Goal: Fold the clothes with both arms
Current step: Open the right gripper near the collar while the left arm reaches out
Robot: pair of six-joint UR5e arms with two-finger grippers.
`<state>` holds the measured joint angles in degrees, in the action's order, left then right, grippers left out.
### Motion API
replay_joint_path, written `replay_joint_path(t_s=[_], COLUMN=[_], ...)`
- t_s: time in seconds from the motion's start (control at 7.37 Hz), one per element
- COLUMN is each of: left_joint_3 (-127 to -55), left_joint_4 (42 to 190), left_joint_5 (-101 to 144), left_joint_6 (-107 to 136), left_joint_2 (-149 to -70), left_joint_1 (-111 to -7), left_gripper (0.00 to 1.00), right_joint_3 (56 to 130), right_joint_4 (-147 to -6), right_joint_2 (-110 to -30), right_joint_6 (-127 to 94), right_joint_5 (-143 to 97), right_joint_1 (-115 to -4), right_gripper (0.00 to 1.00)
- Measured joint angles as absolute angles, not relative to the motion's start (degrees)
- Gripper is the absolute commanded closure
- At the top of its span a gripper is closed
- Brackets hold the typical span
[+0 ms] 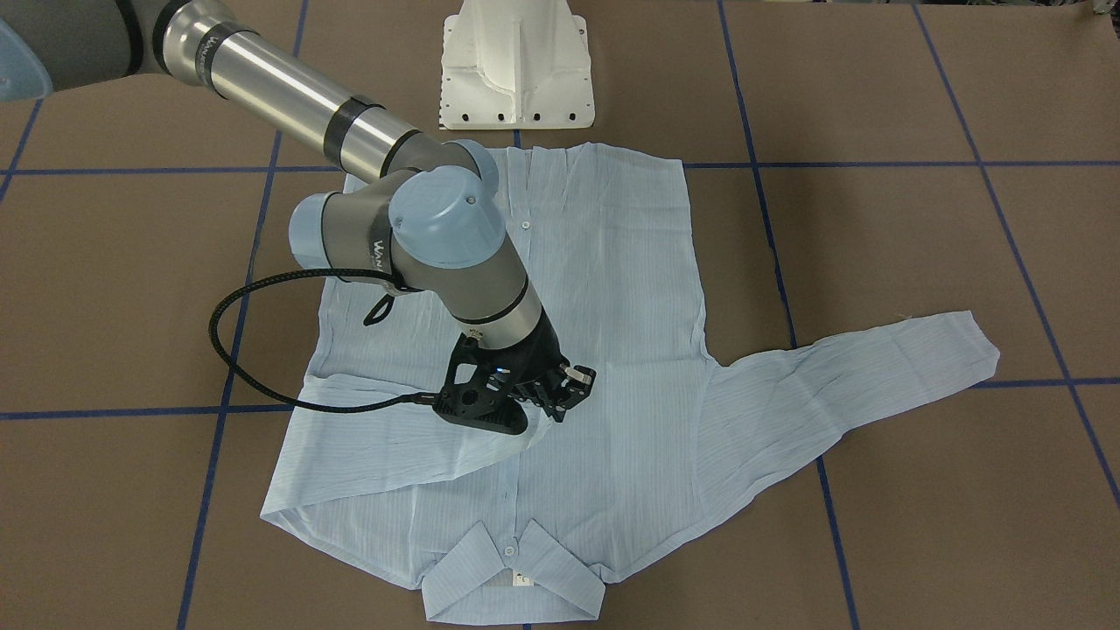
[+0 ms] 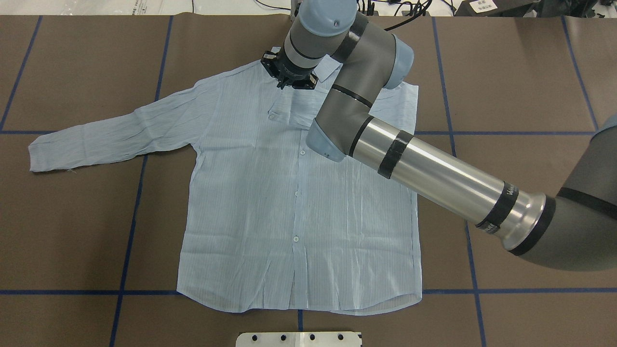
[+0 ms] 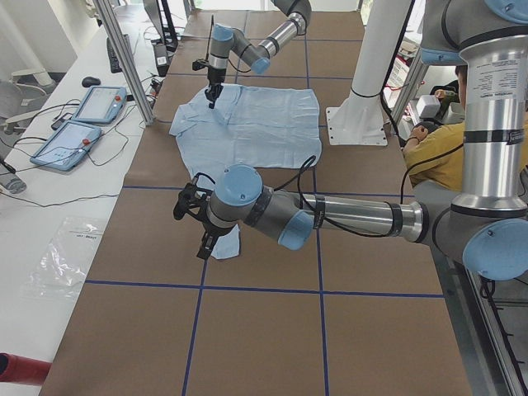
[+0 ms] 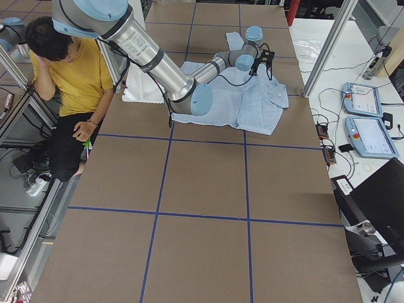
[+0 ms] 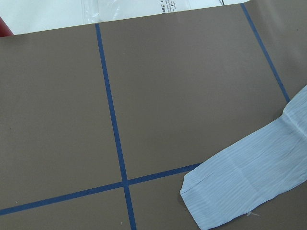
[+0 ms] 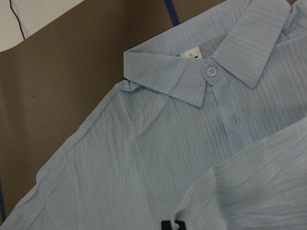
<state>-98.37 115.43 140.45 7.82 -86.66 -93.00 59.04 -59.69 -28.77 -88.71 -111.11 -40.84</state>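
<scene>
The light-blue pinstriped shirt (image 1: 612, 289) (image 2: 270, 202) lies flat and face up, its collar (image 1: 512, 577) (image 6: 192, 72) on the side away from the robot's base. One sleeve is folded across the chest. My right gripper (image 1: 567, 392) (image 2: 289, 81) hangs low over the chest, shut on that sleeve's end, which lifts up into its fingers. The other sleeve (image 1: 875, 367) (image 2: 111, 135) stretches straight out on the table (image 3: 191, 216). Its cuff (image 5: 240, 191) (image 3: 224, 245) lies just below my left gripper. That gripper is wide open.
Behind the shirt's hem stands the white pedestal base (image 1: 516, 70) (image 2: 299, 339). A person in a yellow top (image 4: 69, 76) sits by the robot's side of the table. Teach pendants (image 3: 82, 124) (image 4: 366, 120) lie on the white benches. Blue tape lines cross the brown table.
</scene>
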Motion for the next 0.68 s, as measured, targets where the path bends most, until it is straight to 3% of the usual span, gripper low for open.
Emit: replay_joint_path(t_s=[0.14,0.27,0.68], left_joint_3=[-98.4,-98.41,-97.19], left_joint_4=[115.42,115.41,115.46], left_joint_5=[140.45,140.45,140.43], left_joint_6=[7.82,7.82,7.93], left_joint_2=[-86.66,-86.66,-86.68], left_joint_1=[-93.0,-92.99,-91.68], left_gripper=[0.01,0.01,0.01], right_joint_3=[57.31,55.5,52.57], right_joint_4=[-59.21,-59.0,-58.81], right_joint_2=[-27.57,-26.23,-23.15], right_joint_6=[-88.9,-89.41,-93.4], right_joint_5=[-110.2,-109.77,-103.96], right_joint_1=[-40.19,-39.56,-35.85], right_gripper=[0.7,0.01,0.0])
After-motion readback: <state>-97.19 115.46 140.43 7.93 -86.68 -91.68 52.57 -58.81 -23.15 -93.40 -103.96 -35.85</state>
